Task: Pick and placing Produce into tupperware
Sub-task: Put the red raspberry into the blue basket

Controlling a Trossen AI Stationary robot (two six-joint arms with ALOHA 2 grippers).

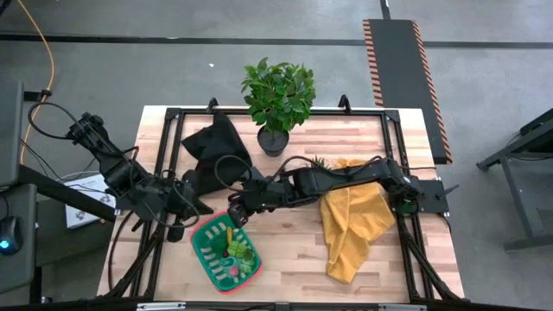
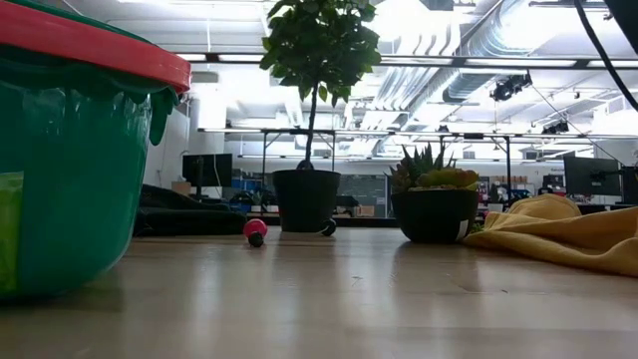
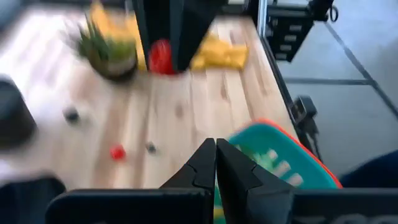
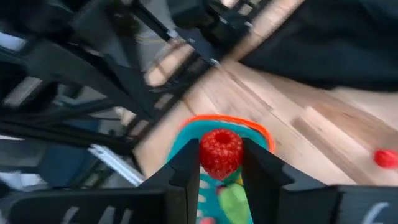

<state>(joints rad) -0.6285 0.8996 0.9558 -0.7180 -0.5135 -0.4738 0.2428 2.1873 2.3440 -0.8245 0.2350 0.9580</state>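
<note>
The right gripper (image 4: 221, 163) pinches a red berry (image 4: 220, 152) between its fingers (image 4: 186, 171) above the tupperware (image 1: 226, 252); the left gripper's (image 3: 216, 163) fingers are closed, empty.

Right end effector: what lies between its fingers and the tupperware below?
A red berry-like toy sits clamped in the right end effector, directly over the tupperware. The right wrist view shows it.

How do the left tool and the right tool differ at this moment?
The right tool is shut on a red berry, while the left tool is shut and holds nothing. The right tool hangs above the tupperware, over its edge; the left tool sits beside the tupperware. Both are dark and two-fingered.
</note>
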